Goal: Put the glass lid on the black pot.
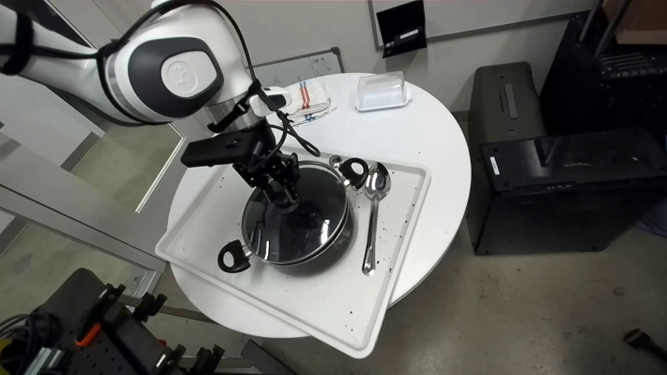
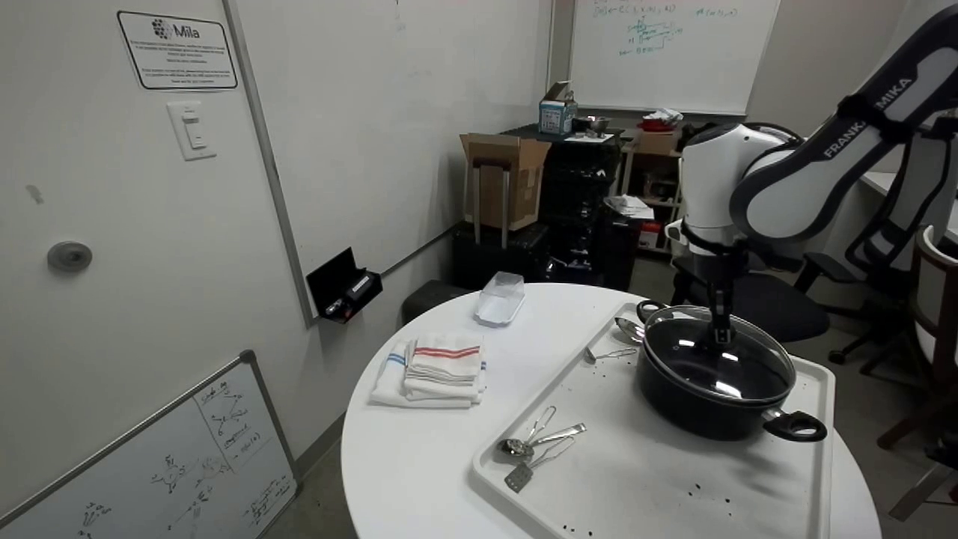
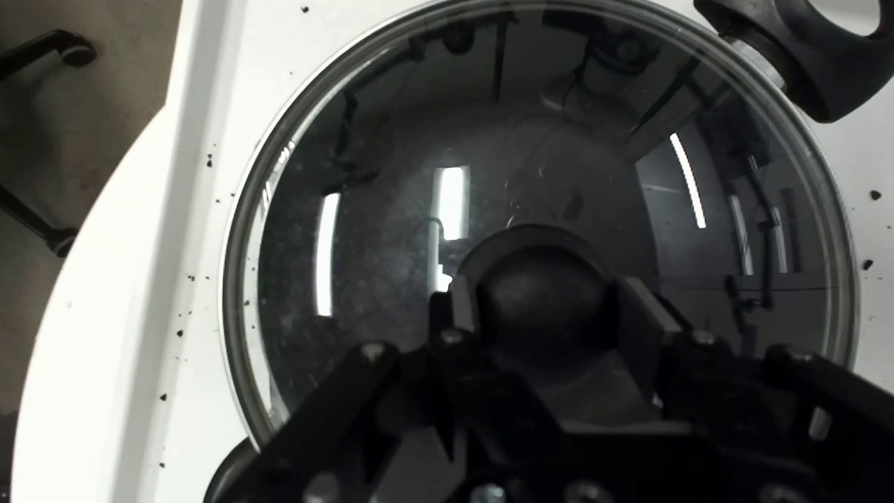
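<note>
While the claw (image 3: 552,302) grips the glass lid (image 3: 391,237) by its knob (image 3: 548,290), black pot (image 2: 688,408) beneath, one handle (image 3: 817,77) cropped in wrist view

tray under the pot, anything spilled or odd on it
Yes: small dark specks lie scattered on the pale tray, some beside the long spoon. They look like spilled crumbs, but I cannot tell what they are.
</note>
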